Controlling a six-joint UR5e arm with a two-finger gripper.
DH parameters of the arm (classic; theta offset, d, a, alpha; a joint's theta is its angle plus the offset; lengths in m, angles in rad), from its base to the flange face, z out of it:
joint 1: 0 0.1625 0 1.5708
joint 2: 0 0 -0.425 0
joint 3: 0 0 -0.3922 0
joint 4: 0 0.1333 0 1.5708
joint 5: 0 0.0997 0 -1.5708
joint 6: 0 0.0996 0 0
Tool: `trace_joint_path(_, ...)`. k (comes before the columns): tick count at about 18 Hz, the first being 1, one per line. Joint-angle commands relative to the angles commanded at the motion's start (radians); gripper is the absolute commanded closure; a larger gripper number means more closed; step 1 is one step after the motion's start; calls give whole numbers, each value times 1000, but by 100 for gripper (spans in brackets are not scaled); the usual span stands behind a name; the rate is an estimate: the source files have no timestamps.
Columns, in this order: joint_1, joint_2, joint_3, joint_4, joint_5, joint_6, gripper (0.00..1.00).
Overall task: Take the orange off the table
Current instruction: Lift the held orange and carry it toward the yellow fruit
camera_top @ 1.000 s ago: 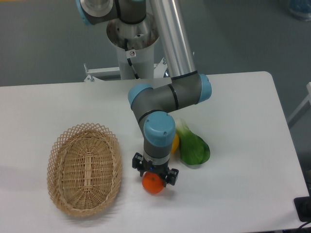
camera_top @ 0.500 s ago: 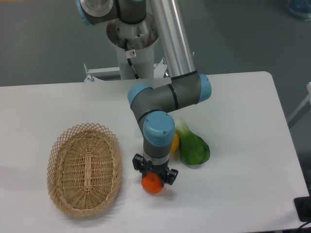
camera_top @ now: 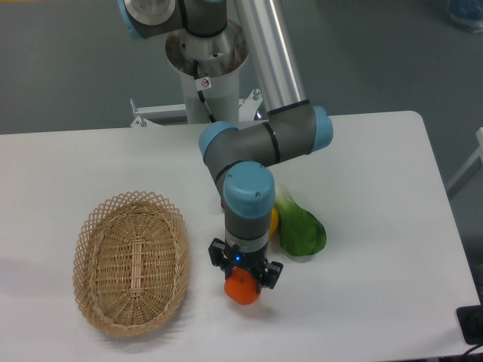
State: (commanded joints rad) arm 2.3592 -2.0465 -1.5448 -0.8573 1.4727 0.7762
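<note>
gripper point(camera_top: 244, 280) pinching orange point(camera_top: 241, 290) across its sides | near table point(camera_top: 377, 173) front edge | light, firm, smooth-skinned: may roll, grip at widest girth

hand point(camera_top: 243, 280) closed on orange point(camera_top: 242, 290) | above table point(camera_top: 377, 188) | basket point(camera_top: 130, 261) left
</note>
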Motion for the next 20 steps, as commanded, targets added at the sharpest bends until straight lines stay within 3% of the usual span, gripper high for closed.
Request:
trace_joint_path(5,31,49,44,-81,-11,29,36)
trace_joint_path(7,35,61,69,-146,-8,55,36)
trace_joint_path(14,86,127,68,-247,-9,225,36)
trace_joint_path(20,100,141,60,-250,-12,227,36)
